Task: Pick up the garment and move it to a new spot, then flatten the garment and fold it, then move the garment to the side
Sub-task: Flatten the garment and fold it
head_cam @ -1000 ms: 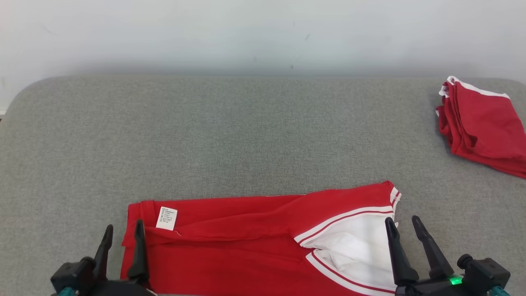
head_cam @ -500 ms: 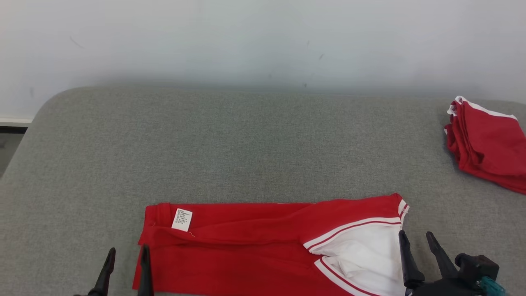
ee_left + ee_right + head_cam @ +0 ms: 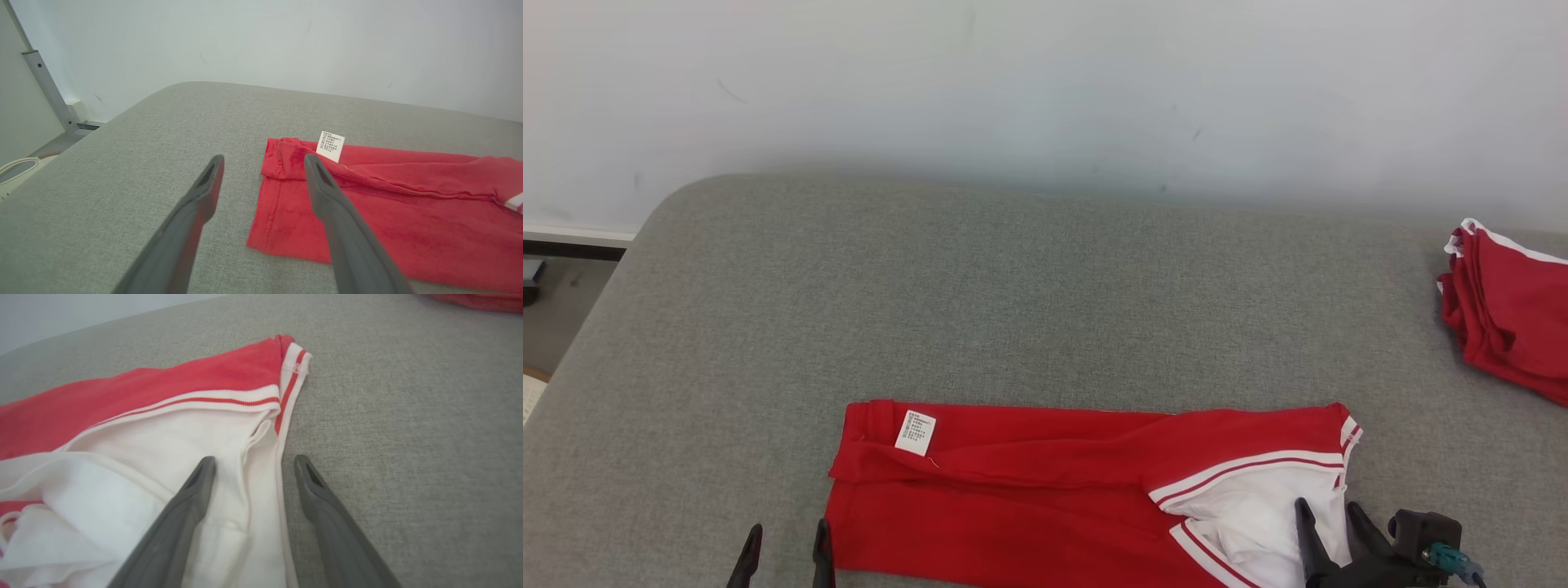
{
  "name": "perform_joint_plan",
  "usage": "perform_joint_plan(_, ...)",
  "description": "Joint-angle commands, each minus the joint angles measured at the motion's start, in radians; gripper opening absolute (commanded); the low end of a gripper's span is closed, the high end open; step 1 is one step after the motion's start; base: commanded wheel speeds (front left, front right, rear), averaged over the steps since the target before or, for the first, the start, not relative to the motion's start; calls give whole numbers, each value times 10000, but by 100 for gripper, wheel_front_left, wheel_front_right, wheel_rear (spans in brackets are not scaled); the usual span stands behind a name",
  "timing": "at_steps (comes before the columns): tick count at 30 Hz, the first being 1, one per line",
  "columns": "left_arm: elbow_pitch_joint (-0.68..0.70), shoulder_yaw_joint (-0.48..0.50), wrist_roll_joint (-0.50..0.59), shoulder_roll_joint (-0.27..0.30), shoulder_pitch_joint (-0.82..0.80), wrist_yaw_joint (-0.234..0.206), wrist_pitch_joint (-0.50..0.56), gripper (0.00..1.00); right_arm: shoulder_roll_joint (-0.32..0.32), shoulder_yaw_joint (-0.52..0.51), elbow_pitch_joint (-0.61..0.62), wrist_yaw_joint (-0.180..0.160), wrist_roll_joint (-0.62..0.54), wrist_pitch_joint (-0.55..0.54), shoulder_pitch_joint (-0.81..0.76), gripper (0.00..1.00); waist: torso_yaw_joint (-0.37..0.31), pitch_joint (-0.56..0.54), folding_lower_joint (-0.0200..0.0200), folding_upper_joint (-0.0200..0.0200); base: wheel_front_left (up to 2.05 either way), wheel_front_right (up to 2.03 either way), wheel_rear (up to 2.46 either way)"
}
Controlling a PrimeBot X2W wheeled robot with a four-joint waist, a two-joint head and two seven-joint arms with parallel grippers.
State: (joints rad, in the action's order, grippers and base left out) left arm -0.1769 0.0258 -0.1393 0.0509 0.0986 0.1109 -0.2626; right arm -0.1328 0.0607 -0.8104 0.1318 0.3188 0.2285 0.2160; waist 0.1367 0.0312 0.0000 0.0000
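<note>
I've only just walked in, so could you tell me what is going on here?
A two-armed robot is working on a red garment with white trim, lying as a long folded strip on a grey padded surface. Its left gripper is open astride the hem end, near the care label. Its right gripper is open astride the white collar end. Neither grips cloth. A second red garment lies folded at the right.

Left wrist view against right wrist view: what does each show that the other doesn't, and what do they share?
Left wrist view: the left gripper, open, by the hemmed end of the garment with its label, and a metal post by the wall. Right wrist view: the right gripper, open, straddling the striped white end, and a second red pile at the top edge. Shared: the red garment on the grey pad.
</note>
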Motion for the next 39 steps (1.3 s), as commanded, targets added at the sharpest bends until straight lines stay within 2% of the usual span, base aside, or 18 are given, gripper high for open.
perform_joint_plan(1,50,-16,123,-6,75,-50,-28,100,99,101,-285,-21,5,-51,53,100,15,0,0,0,0,0,0)
perform_joint_plan(2,62,-14,115,-8,90,-72,-28,100,148,143,-462,-21,48,-76,101,100,12,1,0,0,0,0,0)
perform_joint_plan(3,100,0,140,-5,97,-114,-28,100,195,203,-596,-21,68,-125,148,83,7,3,0,0,0,0,0)
perform_joint_plan(4,146,13,153,-2,108,-147,-28,100,235,252,-723,-21,78,-124,176,44,-1,5,0,0,0,0,0)
perform_joint_plan(5,146,13,153,-2,108,-147,-28,100,235,252,-723,-21,78,-124,176,44,-1,5,0,0,0,0,0)
perform_joint_plan(6,172,28,147,-5,123,-180,-27,100,266,299,-824,-20,105,-95,236,2,-10,5,0,0,0,0,0)
perform_joint_plan(13,371,89,243,-7,229,-394,-28,100,250,477,-1376,-21,264,119,498,0,-44,-96,0,0,0,0,0)
perform_joint_plan(21,412,246,476,-8,386,-473,-27,100,-619,-190,-1163,-31,467,341,354,0,-174,-275,0,0,0,0,0)
perform_joint_plan(29,262,362,1170,13,453,-566,-28,100,-1197,-746,-132,-24,567,370,-49,0,-435,-392,0,0,0,0,0)
perform_joint_plan(33,217,462,1231,35,432,-562,-28,100,-1013,-647,745,-23,808,228,-266,0,-526,-421,0,0,0,0,0)
perform_joint_plan(38,199,552,1222,30,411,-547,-28,100,-498,-45,2751,-21,1563,-465,-756,0,-535,-482,0,0,0,0,0)
perform_joint_plan(39,199,552,1222,30,411,-547,-28,100,-498,-45,2751,-21,1563,-465,-756,0,-535,-482,0,0,0,0,0)
